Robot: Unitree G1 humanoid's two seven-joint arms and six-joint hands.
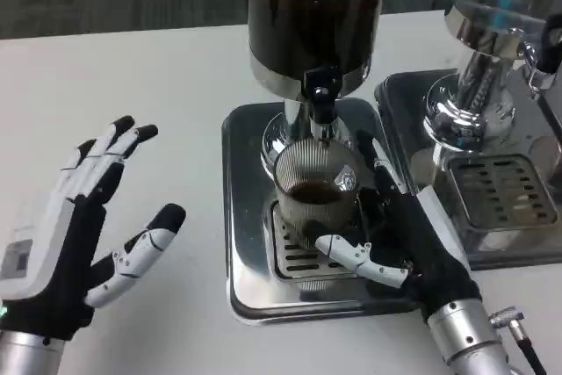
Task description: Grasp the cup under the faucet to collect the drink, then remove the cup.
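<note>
A clear ribbed cup stands on the drip grate under the black faucet of a dark drink dispenser. Dark liquid sits in the bottom of the cup. My right hand is open around the cup from the right, its thumb across the cup's front and its fingers behind. My left hand hovers over the white table at the left, fingers spread, holding nothing.
The dispenser stands on a steel tray with a raised rim. A second chrome dispenser with its own tray and grate stands close at the right. A cable connector lies beside my right wrist.
</note>
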